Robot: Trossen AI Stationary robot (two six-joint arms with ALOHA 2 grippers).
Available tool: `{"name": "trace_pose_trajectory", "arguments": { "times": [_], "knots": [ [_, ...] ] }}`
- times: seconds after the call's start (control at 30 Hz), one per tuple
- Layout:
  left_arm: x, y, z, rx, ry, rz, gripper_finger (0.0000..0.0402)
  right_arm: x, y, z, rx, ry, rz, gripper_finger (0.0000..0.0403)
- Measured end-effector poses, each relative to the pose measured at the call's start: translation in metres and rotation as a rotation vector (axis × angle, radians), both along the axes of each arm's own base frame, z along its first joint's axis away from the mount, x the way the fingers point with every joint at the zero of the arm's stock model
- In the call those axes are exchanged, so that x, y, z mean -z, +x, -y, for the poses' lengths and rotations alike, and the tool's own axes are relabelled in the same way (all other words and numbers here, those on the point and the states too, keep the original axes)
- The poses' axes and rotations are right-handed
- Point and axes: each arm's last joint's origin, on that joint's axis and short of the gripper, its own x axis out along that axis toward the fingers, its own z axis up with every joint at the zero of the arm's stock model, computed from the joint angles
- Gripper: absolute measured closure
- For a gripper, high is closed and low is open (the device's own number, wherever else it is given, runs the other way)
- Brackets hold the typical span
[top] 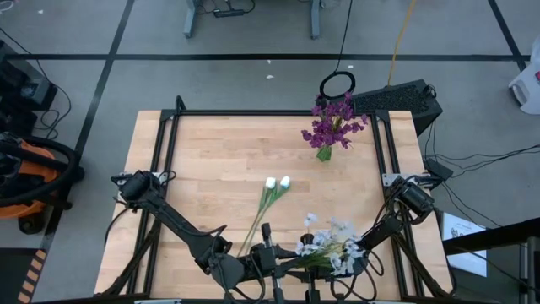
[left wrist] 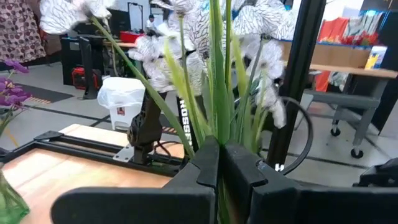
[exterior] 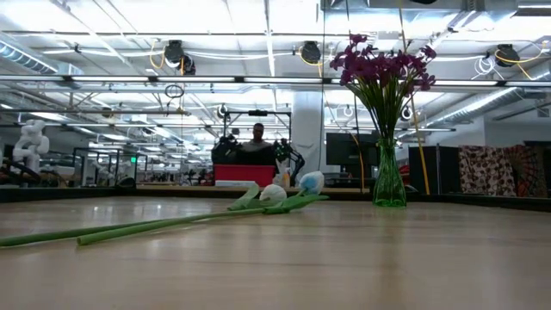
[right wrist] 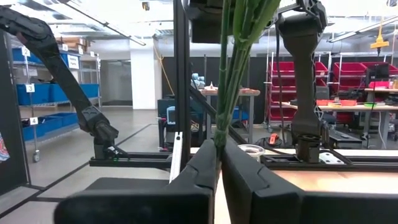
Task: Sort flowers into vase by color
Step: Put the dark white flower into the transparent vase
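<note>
A bunch of white, dark-veined blossoms point(top: 336, 241) on green stems sits at the table's near edge, and both grippers are shut on its stems. My left gripper point(top: 283, 257) point(left wrist: 221, 155) comes from the left, my right gripper point(top: 356, 256) point(right wrist: 217, 155) from the right. Two white tulip buds point(top: 277, 183) point(exterior: 293, 189) lie flat on the table's middle, stems pointing to the near edge. A green glass vase point(top: 324, 154) point(exterior: 389, 176) stands far right with purple flowers point(top: 333, 122) point(exterior: 383, 65) in it. The low view does not show the white bunch. My left gripper pinches several green stems point(left wrist: 217, 118) of the white bunch between its two fingers, and the blossoms point(left wrist: 186, 31) spread beyond the fingertips. My right gripper pinches the same bundle of stems point(right wrist: 225, 124) between its two fingers. The fingers lie across the stems, which run on past them.
A black metal frame point(top: 253, 112) runs along the table's edges, with upright posts point(left wrist: 298, 81) near the right arm's base. Bare wood point(top: 211, 160) lies in the table's left and middle. A person point(exterior: 258, 133) sits far back in the room.
</note>
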Motion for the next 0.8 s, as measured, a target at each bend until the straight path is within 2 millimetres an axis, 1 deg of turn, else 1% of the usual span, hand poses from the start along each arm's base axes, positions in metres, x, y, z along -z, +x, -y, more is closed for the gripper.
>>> {"name": "trace_pose_trajectory", "arguments": {
  "times": [0.13, 0.33, 0.47, 0.6, 0.7, 0.8],
  "knots": [
    [0.005, -0.002, 0.002, 0.003, 0.037, -0.046, 0.0388, 0.001, 0.0, -0.001, 0.001, -0.004, -0.007, 0.04],
    [0.009, -0.013, 0.014, -0.03, 0.078, -0.095, 0.0388, 0.003, 0.0, -0.001, 0.008, 0.008, -0.031, 0.0401],
    [0.006, -0.03, 0.026, -0.036, 0.113, -0.13, 0.0388, 0.004, -0.002, -0.001, 0.065, 0.016, -0.063, 0.0402],
    [0.004, -0.049, 0.039, -0.069, 0.135, -0.138, 0.0387, -0.004, -0.005, -0.002, 0.099, -0.006, -0.118, 0.0402],
    [0.004, -0.058, 0.047, -0.109, 0.142, -0.134, 0.037, -0.012, -0.007, -0.001, 0.089, -0.003, -0.178, 0.0402],
    [0.004, -0.064, 0.051, -0.14, 0.144, -0.13, 0.0335, -0.018, -0.01, 0.002, 0.083, 0.013, -0.247, 0.0403]
  ]
}}
